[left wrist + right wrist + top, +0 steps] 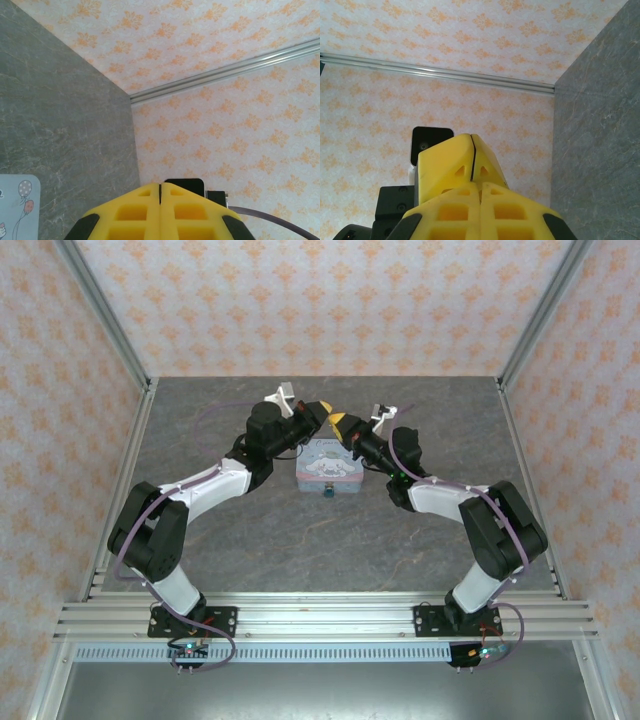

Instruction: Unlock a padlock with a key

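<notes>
Padlock (327,492) lies against the near edge of the tin (325,465), mid-table. Farther back, above the tin's far end, my left gripper (160,186) and right gripper (480,184) meet, each with its fingers pressed together.

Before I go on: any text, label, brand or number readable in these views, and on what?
None can be read.
On the tin: cartoon print, lettering if any too small from the top camera; the left wrist view shows balloons, no clear letters.
On the padlock: too small to tell.
</notes>
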